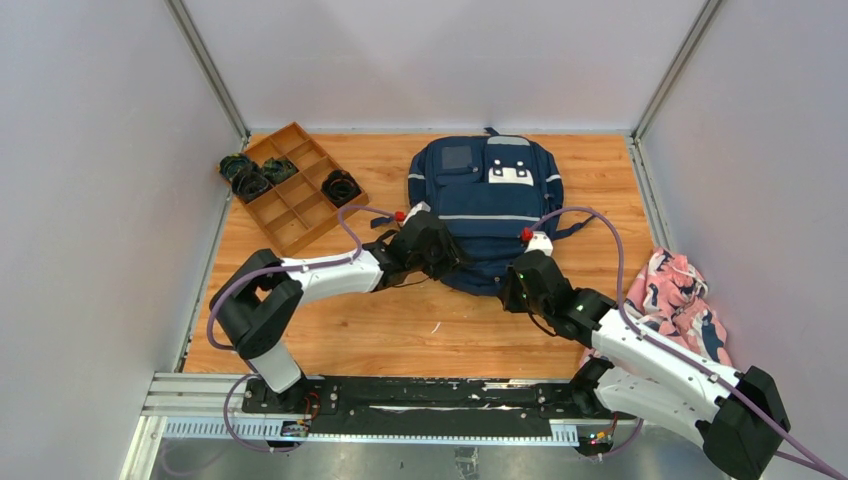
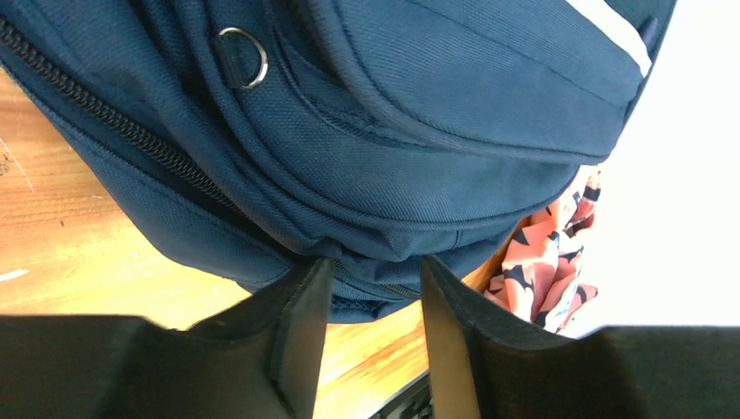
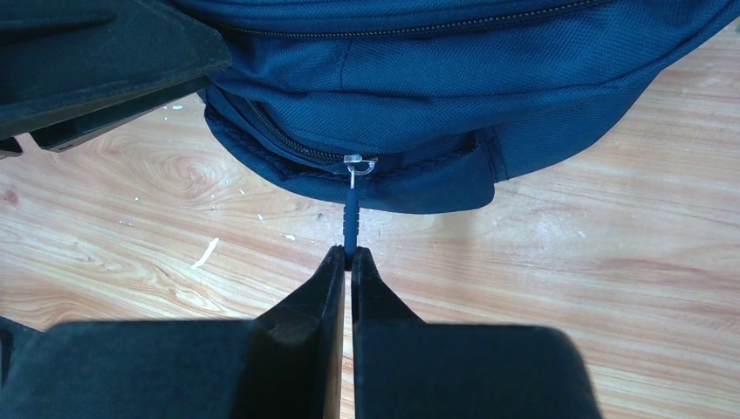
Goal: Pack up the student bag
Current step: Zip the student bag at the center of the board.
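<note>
Student bag [image 1: 490, 205] lay flat, mid-back of worktop [image 1: 400, 330]. Right pincer [image 3: 350, 262] was clamped tight on zipper pull [image 3: 351, 218] at bag's near edge. Left pincer [image 2: 375, 288] sat parted, tips at bag's near edge.

Top cam overhead; wrist cams close-up, sharing bag [image 1: 487, 205] edge

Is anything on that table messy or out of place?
The pink patterned cloth lies crumpled at the right edge of the table, and the wooden tray sits askew at far left. Nothing looks spilled or damaged.
</note>
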Controlling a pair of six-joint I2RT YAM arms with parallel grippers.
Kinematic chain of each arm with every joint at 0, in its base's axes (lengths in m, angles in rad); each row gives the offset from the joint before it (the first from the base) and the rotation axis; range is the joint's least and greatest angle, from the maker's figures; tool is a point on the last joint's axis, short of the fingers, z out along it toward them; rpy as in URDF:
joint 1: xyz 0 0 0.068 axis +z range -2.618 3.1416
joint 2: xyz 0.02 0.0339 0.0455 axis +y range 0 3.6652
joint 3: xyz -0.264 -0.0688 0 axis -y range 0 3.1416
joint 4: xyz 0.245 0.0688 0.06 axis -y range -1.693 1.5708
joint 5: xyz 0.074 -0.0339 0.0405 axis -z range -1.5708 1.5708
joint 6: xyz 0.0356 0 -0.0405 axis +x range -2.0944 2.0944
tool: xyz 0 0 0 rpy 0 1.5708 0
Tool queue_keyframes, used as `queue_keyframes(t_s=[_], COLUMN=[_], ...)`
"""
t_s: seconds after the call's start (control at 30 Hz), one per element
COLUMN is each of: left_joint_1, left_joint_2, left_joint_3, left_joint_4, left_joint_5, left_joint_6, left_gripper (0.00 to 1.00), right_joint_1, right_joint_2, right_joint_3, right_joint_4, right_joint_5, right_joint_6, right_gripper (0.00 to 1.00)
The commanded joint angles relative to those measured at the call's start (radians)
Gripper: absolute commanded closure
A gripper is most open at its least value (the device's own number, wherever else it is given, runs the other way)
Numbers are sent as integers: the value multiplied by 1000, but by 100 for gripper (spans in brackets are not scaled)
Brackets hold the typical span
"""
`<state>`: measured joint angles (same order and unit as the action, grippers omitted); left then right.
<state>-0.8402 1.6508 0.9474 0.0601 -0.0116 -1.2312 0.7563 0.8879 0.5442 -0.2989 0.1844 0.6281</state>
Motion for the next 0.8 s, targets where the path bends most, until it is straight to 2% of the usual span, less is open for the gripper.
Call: queue_keyframes(t_s=[0.0,0.03,0.13,0.4,0.57,0.77], left_joint_1=[3,5,30,194,244,324], left_joint_2=[44,50,43,-154,-289,-334], left_joint_3=[15,19,12,-122,-111,-62], left_joint_4=[21,24,51,68,-107,-208], left_joint_5=[-13,-9,5,-42,-200,-199], left_joint_6=[-19,-17,8,106,229,406], left_gripper=[59,66,100,100,100,100], right_joint_1=[-7,-7,-7,-10,-43,-159], right_joint_2=[-13,-15,-23,-95,-57,45], right_joint_3=[-8,-9,-13,-31,5,9], right_joint_4=[-1,-2,-13,-40,-54,15], right_joint_5=[-8,-6,13,116,142,151], right_joint_6=[-11,-11,-14,-42,-73,-119], right_gripper=[100,100,100,100,100,100])
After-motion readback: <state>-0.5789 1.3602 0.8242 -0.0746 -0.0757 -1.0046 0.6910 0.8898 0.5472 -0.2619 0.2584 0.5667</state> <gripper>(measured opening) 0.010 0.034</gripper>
